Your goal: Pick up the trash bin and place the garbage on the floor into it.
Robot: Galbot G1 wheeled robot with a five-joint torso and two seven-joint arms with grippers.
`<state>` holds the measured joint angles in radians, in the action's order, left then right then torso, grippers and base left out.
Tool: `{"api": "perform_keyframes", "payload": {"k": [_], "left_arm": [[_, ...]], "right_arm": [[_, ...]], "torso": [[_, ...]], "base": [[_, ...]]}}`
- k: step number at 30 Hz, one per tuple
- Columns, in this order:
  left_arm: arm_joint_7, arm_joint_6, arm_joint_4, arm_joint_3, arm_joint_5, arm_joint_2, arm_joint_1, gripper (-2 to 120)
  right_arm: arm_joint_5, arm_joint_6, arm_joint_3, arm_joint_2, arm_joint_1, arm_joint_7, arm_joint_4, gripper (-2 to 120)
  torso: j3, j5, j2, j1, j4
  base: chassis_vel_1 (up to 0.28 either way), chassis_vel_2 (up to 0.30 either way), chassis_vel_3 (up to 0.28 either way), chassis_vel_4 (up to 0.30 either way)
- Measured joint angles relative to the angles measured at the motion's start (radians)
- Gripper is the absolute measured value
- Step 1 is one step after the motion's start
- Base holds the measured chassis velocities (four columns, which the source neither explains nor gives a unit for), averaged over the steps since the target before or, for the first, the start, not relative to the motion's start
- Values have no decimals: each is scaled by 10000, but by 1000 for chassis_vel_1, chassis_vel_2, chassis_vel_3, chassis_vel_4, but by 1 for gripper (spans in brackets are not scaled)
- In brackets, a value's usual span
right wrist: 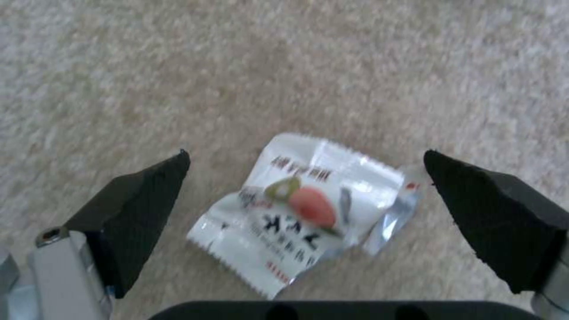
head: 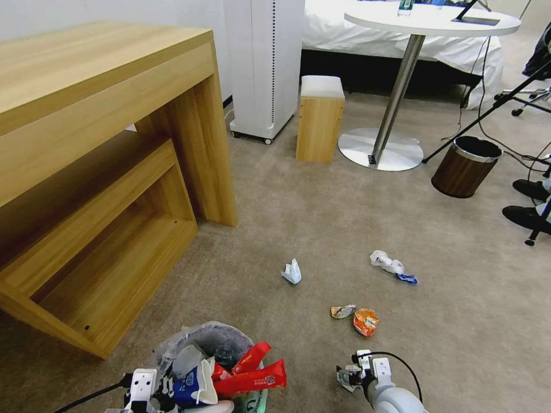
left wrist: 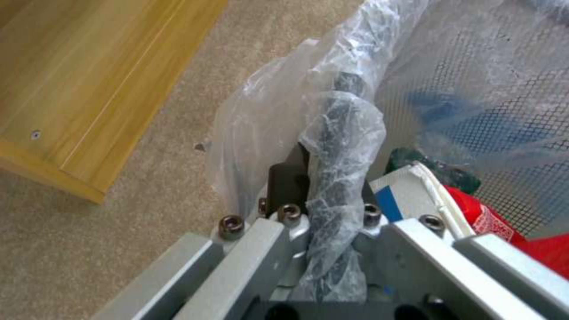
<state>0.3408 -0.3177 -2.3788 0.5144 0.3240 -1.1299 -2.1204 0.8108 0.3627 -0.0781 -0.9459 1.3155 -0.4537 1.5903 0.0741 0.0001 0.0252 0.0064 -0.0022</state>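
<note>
The trash bin (head: pixel 213 342), lined with a crinkly whitish bag, stands low on my left and holds red wrappers (head: pixel 252 376) and a blue-white carton (head: pixel 192 385). My left gripper (head: pixel 146 391) is shut on the bin's bag-wrapped rim (left wrist: pixel 339 146), one dark pad (left wrist: pixel 287 182) pressing from outside. My right gripper (head: pixel 360 371) hangs open just above the carpet, its fingers (right wrist: pixel 142 209) either side of a white snack wrapper (right wrist: pixel 302 213) without touching it. More garbage lies farther out: crumpled paper (head: pixel 292 271), a white-and-blue bundle (head: pixel 391 265), an orange wrapper (head: pixel 365 321) and a small pale wrapper (head: pixel 342 311).
A wooden desk (head: pixel 86 143) with a low shelf lines the left. Ahead stand a white appliance (head: pixel 264 63), a wooden stool (head: pixel 319 117), a round table's base (head: pixel 380 149) and a brown wood-grain bin (head: pixel 466 166). Dark shoes (head: pixel 525 215) and stand legs are at the right.
</note>
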Motion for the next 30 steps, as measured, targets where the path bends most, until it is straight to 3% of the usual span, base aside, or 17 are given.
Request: {"api": "perform_keyframes", "payload": {"k": [20, 23, 29, 30], "left_arm": [[-24, 133, 37, -68, -249, -54, -79, 0], [-41, 157, 37, -81, -291, -57, -81, 0], [-54, 169, 41, -72, -302, -43, -105, 0], [-54, 169, 41, -72, -302, -43, -105, 0]], "right_arm": [[-647, -327, 43, -112, 218, 182, -278, 100], [-671, -402, 82, -54, 226, 176, -264, 95], [-581, -599, 133, 159, 113, 223, -121, 68], [-581, -599, 133, 159, 113, 223, -121, 68]], "torso": [[0, 1, 0, 0, 0], [0, 0, 0, 0, 1], [0, 0, 0, 0, 1], [0, 0, 0, 0, 1]], "base": [[0, 0, 0, 0], [0, 0, 0, 0], [0, 0, 0, 0], [0, 0, 0, 0]]}}
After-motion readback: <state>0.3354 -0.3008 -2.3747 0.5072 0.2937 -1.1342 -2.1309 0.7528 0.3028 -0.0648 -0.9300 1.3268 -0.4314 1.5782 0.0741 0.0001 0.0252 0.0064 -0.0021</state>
